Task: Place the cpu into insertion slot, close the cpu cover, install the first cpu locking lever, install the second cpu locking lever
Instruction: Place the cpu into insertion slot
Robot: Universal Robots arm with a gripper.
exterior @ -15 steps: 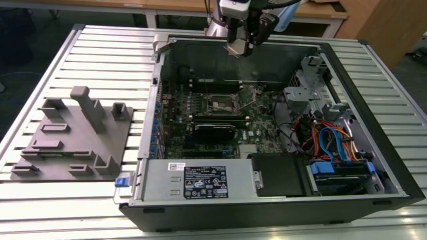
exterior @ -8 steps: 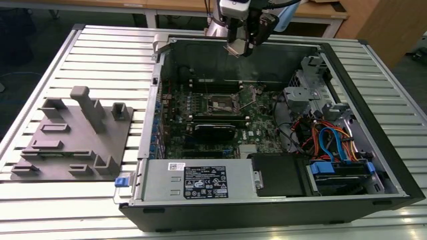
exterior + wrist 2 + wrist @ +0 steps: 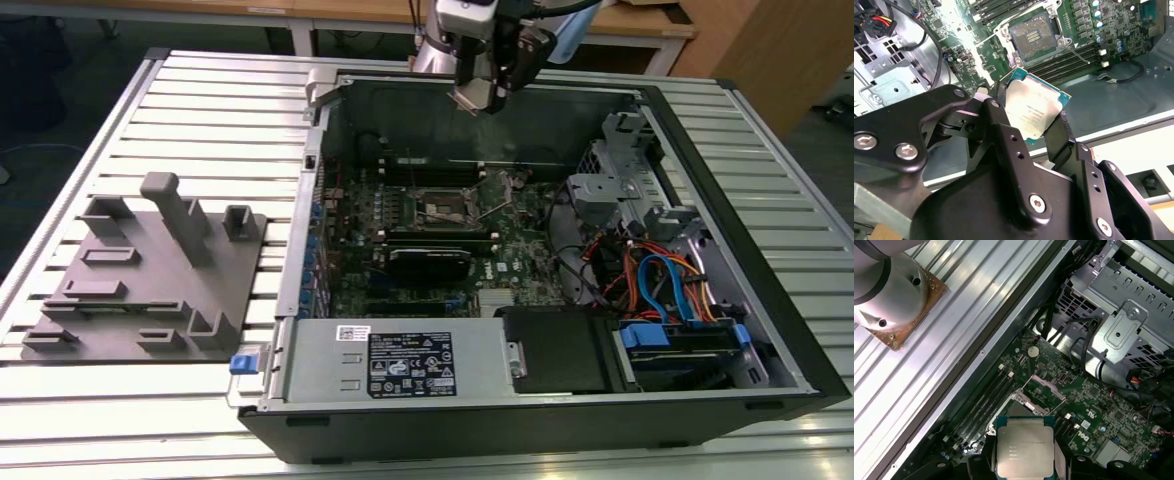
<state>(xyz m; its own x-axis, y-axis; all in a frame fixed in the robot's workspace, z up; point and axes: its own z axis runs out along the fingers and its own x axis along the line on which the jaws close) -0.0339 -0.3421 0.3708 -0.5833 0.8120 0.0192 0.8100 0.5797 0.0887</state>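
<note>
The pincer (image 3: 1030, 120) clamps the cpu (image 3: 1035, 102) by opposite edges, a sound hold: it looks light, rigid, slick and fragile.

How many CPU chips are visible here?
1: the cpu is held by the gripper over the open computer case; the insertion slot looks empty. Another could be hidden elsewhere.

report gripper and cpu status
Gripper shut on cpu, high over case. Slot uncovered, not yet filled. Path down looks clear.
</note>
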